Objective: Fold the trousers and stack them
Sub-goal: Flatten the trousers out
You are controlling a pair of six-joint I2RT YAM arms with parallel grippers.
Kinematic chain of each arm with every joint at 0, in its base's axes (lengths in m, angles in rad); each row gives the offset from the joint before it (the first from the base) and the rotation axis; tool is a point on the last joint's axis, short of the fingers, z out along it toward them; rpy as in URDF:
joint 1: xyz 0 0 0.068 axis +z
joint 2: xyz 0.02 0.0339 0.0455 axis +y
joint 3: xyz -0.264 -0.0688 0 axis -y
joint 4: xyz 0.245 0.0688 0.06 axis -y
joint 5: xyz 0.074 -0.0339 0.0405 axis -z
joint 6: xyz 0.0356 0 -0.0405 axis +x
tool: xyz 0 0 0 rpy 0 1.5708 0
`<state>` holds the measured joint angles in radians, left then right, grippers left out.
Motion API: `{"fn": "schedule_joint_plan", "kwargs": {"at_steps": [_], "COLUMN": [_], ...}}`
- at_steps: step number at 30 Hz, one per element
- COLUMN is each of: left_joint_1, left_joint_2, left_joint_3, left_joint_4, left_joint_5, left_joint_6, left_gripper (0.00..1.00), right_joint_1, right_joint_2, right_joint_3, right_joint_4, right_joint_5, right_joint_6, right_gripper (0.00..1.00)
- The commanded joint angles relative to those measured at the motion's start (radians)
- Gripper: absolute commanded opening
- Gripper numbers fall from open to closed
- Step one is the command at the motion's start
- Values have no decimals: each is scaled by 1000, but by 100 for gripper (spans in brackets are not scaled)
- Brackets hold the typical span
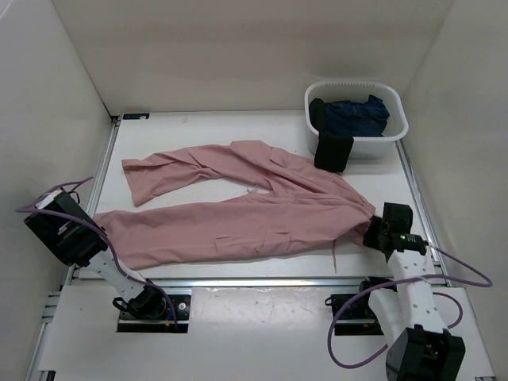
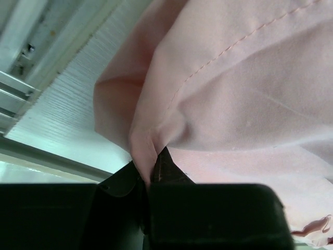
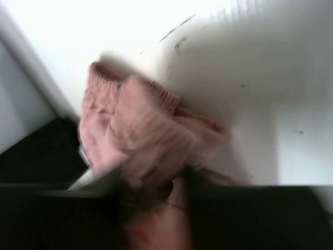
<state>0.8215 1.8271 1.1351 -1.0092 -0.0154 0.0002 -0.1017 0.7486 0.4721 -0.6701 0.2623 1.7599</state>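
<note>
On the table, left jaws pinch the trousers at a hem; right jaws meet the waistband, grip unclear

High behind the near edge, facing down over the whole white surface. Close at the wrists — left on a leg end of dusty-pink thin fabric trousers, right on the waistband — both shared overhead.
</note>
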Motion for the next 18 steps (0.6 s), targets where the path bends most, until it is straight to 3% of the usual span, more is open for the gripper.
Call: {"fn": "schedule_joint_plan", "kwargs": {"at_steps": [1, 2, 3, 5, 7, 8, 9, 12, 15, 18], "left_joint_1": [5, 5, 5, 5, 5, 5, 5, 5, 5, 5], "left_joint_2": [-17, -17, -17, -17, -17, -17, -17, -17, -29, -49], "left_joint_3": [60, 72, 99, 132, 185, 205, 225, 284, 284, 229], "left_joint_4": [17, 17, 6, -3, -3, -3, -3, -12, -12, -23], "left_joint_5": [-14, -14, -24, -37, -69, -78, -104, -153, -205, -234], "left_joint_6": [0, 0, 0, 0, 0, 0, 0, 0, 0, 0], "left_gripper": [15, 15, 15, 15, 15, 15, 15, 15, 15, 15], "right_joint_1": [-56, -70, -82, -95, -95, -95, -78, -36, -46, -46], "right_joint_2": [66, 124, 156, 271, 365, 453, 486, 512, 410, 275], "right_joint_3": [-29, -4, 28, 195, 366, 566, 664, 879, 808, 549], "right_joint_4": [139, 148, 149, 139, 92, 61, 32, -124, -226, -275], "right_joint_5": [-29, -29, -29, -2, -1, -1, -1, 87, 112, 51], "right_joint_6": [-18, -134, -199, -359, -635, -724, -889, -1008, -988, -843], "right_gripper": [19, 2, 0, 0, 0, 0, 0, 0, 0, 0]}}
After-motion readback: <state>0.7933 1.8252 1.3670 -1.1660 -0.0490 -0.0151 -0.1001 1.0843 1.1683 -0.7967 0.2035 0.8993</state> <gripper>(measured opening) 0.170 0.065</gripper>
